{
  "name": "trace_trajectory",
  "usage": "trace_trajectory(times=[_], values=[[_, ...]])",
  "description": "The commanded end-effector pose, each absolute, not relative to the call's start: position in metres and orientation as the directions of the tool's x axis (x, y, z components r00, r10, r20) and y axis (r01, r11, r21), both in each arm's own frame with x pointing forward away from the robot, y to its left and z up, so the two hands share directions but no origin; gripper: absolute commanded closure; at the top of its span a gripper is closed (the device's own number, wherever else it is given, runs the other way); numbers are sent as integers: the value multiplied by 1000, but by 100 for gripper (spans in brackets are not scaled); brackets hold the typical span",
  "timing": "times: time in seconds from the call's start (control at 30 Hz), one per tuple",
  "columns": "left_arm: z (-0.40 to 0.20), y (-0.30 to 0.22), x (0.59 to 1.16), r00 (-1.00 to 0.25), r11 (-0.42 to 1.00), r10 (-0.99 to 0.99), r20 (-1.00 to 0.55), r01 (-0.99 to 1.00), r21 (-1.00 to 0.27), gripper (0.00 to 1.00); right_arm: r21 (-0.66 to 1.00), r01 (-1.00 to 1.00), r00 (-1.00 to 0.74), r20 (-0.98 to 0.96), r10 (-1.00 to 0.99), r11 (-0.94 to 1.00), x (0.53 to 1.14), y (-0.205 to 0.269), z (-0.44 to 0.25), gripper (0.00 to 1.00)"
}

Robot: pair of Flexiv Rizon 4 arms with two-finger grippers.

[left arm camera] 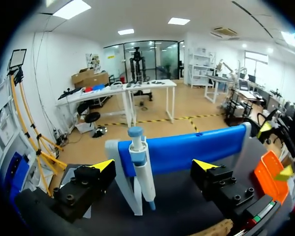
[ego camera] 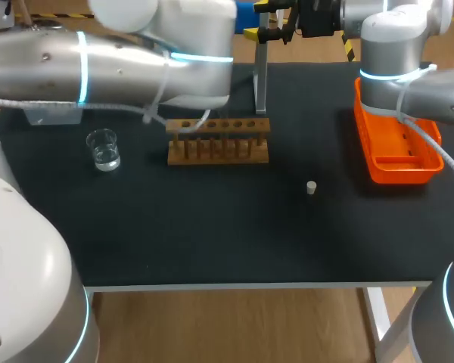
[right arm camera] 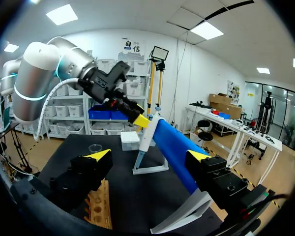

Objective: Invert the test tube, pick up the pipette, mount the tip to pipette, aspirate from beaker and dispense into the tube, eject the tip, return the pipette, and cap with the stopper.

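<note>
The white pipette with a blue top hangs upright on its white stand, just ahead of my left gripper. That gripper is open, with both yellow tips well clear of the pipette. In the head view it is hidden by its own arm. My right gripper is open and empty beside the stand, facing the pipette and my left gripper. The wooden rack, the beaker of water and the small stopper stand on the black table. I cannot make out the test tube.
An orange tray sits at the table's right under my right arm. A blue bar runs along the back behind the stand. A small white box lies beyond the stand.
</note>
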State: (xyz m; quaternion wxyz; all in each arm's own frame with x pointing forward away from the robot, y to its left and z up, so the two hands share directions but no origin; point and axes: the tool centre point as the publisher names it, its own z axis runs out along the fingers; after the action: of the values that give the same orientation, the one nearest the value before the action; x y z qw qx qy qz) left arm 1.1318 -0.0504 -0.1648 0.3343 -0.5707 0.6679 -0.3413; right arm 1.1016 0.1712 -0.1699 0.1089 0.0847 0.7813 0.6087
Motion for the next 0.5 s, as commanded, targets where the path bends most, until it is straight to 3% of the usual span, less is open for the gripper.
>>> trace_trajectory(times=[0.03,0.2,0.5], values=[[-155,-34,1090,-372,154,-928,19,-428,-891,0,969,1,-963,-65,260,248,1103,170,-169,0],[-146,-34,1063,-554,201,-833,14,-326,-924,0,969,1,-963,-65,260,248,1103,170,-169,0],[-131,-45,1027,-763,266,-645,-44,-170,-949,0,969,1,-963,-65,260,248,1103,170,-169,0]])
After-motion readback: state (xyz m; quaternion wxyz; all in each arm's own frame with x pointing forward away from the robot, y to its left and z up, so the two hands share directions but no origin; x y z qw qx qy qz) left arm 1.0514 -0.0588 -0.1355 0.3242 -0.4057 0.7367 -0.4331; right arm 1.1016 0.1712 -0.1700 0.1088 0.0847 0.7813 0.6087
